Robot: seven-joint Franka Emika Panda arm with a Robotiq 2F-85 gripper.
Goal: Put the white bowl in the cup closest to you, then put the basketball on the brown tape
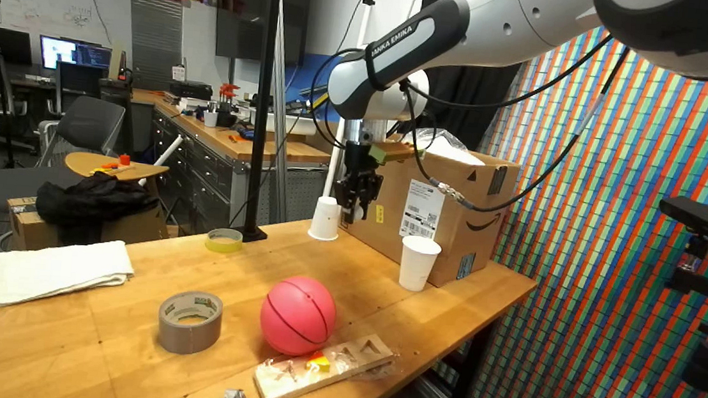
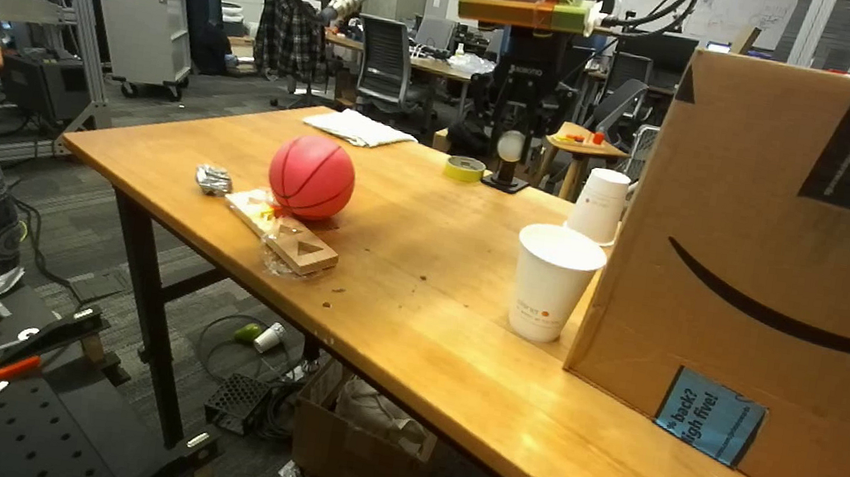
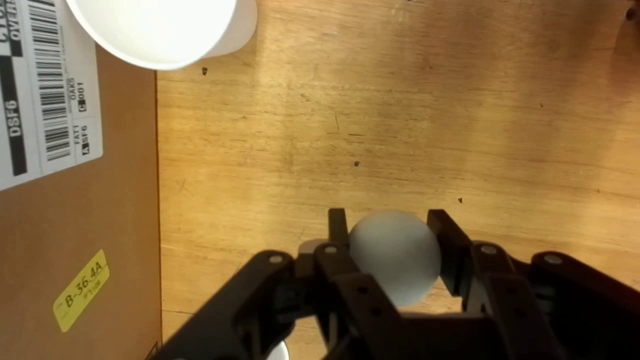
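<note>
The Robotiq gripper [image 3: 387,225] points down, its jaws pinching the white ball [image 3: 400,260] from both sides; this ball is taken to be the "white bowl" of the task. It is held above the wooden table [image 1: 244,279]. Step in hand, by judgement: step one, placement in the cup, with the grasp made and the release not yet done. Close to the gripper, in an exterior view, an inverted paper cup [image 1: 325,219] stands on the far side, base up, and should not be used as the receiver. To the right and nearer, an upright paper cup [image 1: 418,265] stands mouth up just beside the Amazon carton [image 1: 454,230]; this is the probable target. Next move: carry the ball right and toward the near side, keep it above the rim, centre it over the mouth, then lower and release. Caution: the carton may foul the jaws, and contact with the rim is likely to tip so light a cup. For step two, the pinkish-red basketball [image 1: 299,316] rests on the near side, just beside a wooden puzzle board [image 1: 339,372]; whether they touch cannot be told. Its destination, the brown duct tape roll [image 1: 188,336], lies flat to the basketball's left, apart from it.
</note>
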